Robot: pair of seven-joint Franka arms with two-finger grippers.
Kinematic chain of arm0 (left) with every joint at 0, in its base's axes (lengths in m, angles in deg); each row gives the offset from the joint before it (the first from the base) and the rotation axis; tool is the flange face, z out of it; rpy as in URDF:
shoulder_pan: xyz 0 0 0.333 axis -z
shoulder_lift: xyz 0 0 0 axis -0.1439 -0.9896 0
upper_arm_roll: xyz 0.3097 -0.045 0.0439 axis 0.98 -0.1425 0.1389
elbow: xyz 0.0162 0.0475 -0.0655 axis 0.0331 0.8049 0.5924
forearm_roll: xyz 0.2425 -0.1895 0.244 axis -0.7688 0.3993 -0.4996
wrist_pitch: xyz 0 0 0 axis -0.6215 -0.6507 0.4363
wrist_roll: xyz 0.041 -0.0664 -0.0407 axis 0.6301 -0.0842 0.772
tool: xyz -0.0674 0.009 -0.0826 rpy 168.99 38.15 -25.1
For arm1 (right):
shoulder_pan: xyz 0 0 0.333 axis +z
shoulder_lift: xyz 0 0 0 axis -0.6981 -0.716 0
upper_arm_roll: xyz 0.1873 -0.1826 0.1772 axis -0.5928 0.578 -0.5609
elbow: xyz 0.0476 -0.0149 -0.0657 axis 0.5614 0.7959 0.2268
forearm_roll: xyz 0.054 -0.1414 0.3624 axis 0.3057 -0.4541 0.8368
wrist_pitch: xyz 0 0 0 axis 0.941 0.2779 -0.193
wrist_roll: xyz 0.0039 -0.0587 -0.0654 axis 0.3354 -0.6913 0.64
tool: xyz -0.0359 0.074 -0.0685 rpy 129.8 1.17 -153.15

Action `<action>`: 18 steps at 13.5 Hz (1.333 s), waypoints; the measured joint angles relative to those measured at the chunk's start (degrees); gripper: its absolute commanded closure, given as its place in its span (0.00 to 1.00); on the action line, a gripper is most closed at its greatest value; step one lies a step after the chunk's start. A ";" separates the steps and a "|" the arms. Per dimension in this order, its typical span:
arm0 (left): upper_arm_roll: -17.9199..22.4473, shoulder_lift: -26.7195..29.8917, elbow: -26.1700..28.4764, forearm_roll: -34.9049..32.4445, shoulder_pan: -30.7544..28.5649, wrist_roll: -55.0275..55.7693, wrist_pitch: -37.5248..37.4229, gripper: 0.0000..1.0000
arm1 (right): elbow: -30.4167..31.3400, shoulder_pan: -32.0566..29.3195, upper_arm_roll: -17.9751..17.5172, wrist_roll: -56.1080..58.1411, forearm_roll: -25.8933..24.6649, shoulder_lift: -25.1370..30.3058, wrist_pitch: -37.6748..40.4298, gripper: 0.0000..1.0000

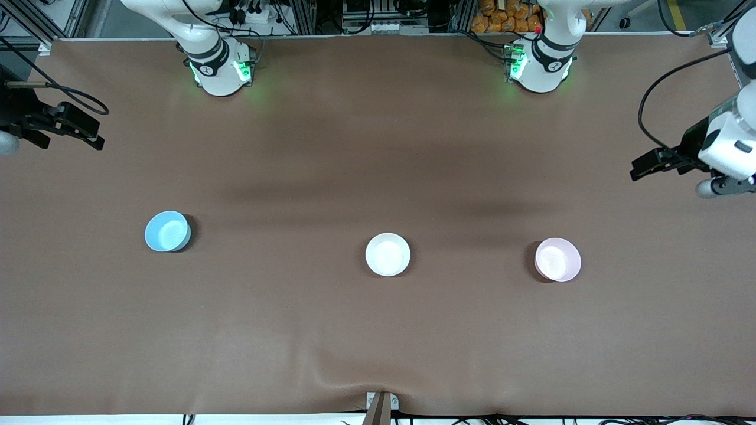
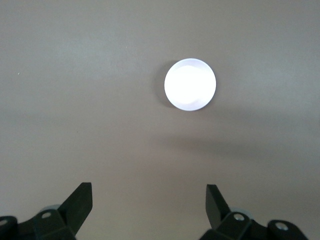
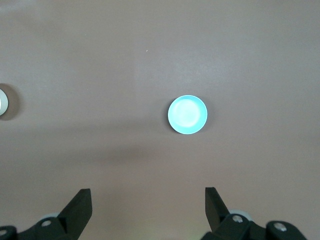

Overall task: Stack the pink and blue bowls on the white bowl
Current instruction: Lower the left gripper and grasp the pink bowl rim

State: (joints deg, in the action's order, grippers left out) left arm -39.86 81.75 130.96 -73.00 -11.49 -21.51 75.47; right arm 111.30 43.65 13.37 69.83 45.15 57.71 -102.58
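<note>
Three bowls sitting upright on the brown table (image 1: pixel 378 342), in a loose row somewhat closer to the front-camera edge than to the edge with the robot bases, all well apart.

Blue bowl (image 1: pixel 168 231) toward the right arm's end of the table, a touch farther from the front camera than the other two, empty. White bowl (image 1: pixel 387 254) about midway along the table, empty. Pink bowl (image 1: pixel 557 260) toward the left arm's end, empty, about level with the white one. Nothing stacked yet.

Left gripper (image 1: pixel 641 167) raised over the left arm's end of the table, close to that end's edge, nearer the base-side corner than the front-camera corner. Jaws spread wide in the left wrist view, gripper (image 2: pixel 149 197) holding nothing, with the pink bowl (image 2: pixel 190 84) washed out to near white on bare table below and ahead of the fingertips (image 2: pixel 82 197).

Right gripper (image 1: pixel 97 141) raised over the right arm's end of the table, also toward the base-side corner. Jaws likewise wide apart and empty in the right wrist view, gripper (image 3: pixel 148 199) well clear of the blue bowl (image 3: pixel 187 114), which sits on bare table. Sliver of the white bowl (image 3: pixel 2 101) just visible at that picture's edge.
</note>
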 measured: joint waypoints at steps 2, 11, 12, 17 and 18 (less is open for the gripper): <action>0.07 -2.38 0.06 -0.05 -0.21 0.00 3.33 0.00 | 0.00 0.00 0.01 0.00 0.00 0.00 0.00 0.00; 0.23 -16.35 0.27 -0.09 -0.76 -0.15 19.57 0.00 | 0.00 -0.06 0.09 0.00 0.00 -0.03 0.07 0.00; 0.21 -19.22 0.28 -0.10 -0.72 -0.16 22.28 0.00 | 0.00 -0.06 0.10 0.00 0.00 -0.04 0.07 0.00; -0.03 -29.44 0.16 -0.10 -0.43 -0.22 31.29 0.00 | 0.00 -0.07 0.11 0.00 0.00 -0.05 0.09 0.00; -0.04 -30.69 0.15 -0.10 -0.44 -0.22 32.16 0.08 | 0.00 -0.06 0.11 0.00 0.00 -0.05 0.09 0.00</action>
State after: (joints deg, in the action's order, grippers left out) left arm -39.90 51.07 131.11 -73.10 -11.93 -21.73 107.63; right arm 111.30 43.59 13.47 69.83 45.15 57.66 -102.49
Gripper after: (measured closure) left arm 0.000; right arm 0.000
